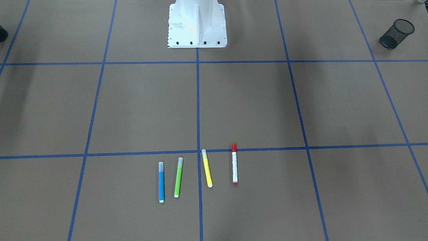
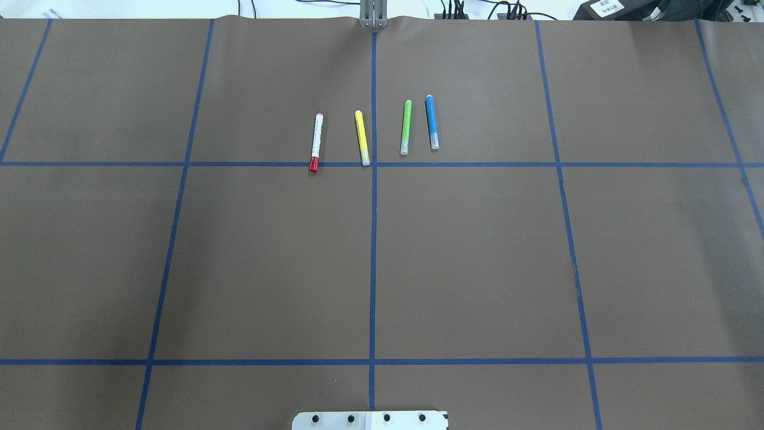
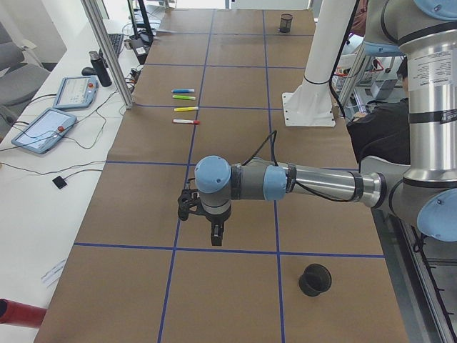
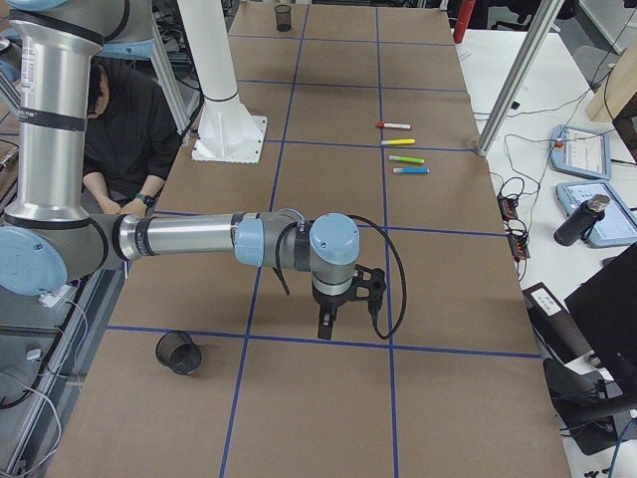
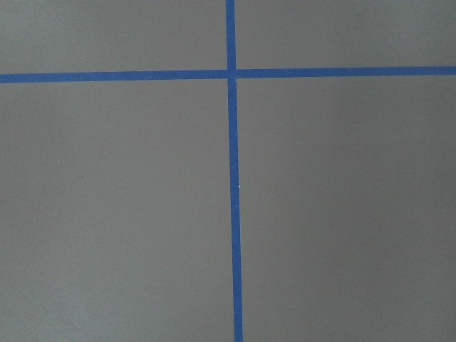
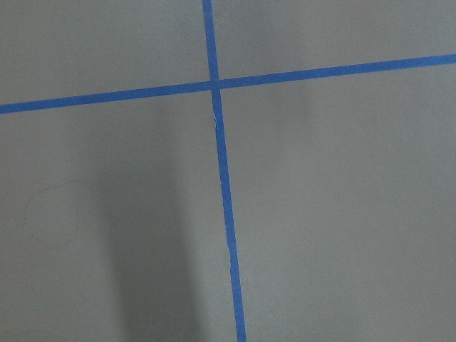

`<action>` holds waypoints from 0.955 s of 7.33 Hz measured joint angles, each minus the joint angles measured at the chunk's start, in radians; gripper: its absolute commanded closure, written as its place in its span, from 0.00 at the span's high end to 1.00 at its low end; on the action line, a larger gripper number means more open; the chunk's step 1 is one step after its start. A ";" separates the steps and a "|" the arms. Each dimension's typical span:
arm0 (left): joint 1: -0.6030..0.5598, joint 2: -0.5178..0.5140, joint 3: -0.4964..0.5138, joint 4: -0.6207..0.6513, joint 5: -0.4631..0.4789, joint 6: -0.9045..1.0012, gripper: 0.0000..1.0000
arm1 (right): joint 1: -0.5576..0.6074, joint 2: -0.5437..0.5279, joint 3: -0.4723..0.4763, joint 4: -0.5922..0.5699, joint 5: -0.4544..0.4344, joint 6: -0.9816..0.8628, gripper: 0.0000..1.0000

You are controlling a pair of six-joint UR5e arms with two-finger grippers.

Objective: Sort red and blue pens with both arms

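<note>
The red pen (image 1: 234,164) and the blue pen (image 1: 161,182) lie at the two ends of a row, with a yellow marker (image 1: 207,168) and a green marker (image 1: 178,177) between them. The worktop (image 1: 133,110) is covered in brown paper gridded with blue tape (image 1: 197,100). The left hand (image 3: 216,237) and the right hand (image 4: 326,327) hang over bare paper, well apart from the pens. I cannot tell whether either is open or closed. A black mesh cup (image 1: 397,33) stands near the worktop's end on the robot's left.
</note>
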 measured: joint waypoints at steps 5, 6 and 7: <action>0.000 -0.002 0.000 0.001 -0.001 -0.003 1.00 | 0.001 -0.001 0.009 0.000 0.006 0.002 1.00; -0.001 -0.003 -0.001 0.001 -0.001 -0.003 1.00 | 0.000 0.000 0.014 0.000 0.006 0.003 1.00; -0.002 -0.005 -0.001 0.003 -0.001 -0.004 1.00 | 0.000 0.000 0.017 0.000 0.007 0.003 1.00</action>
